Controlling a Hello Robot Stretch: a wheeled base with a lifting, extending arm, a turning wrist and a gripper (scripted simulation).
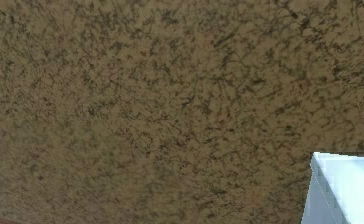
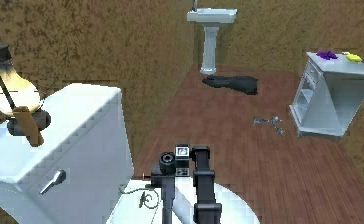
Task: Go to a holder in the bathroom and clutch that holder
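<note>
Since my fingers (image 2: 142, 184) hold nothing — they hover at the toilet (image 2: 80, 130) — I'd square up slowly before grasping.

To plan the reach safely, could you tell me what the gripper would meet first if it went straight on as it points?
Probably the white toilet bowl: the gripper points down toward it in the arm side view. Depth is unclear.

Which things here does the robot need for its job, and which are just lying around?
For the job: brown stand with a pale roll, likely the holder; gripper.
Just lying about: toilet, sink, white shelf, dark cloth.
</note>
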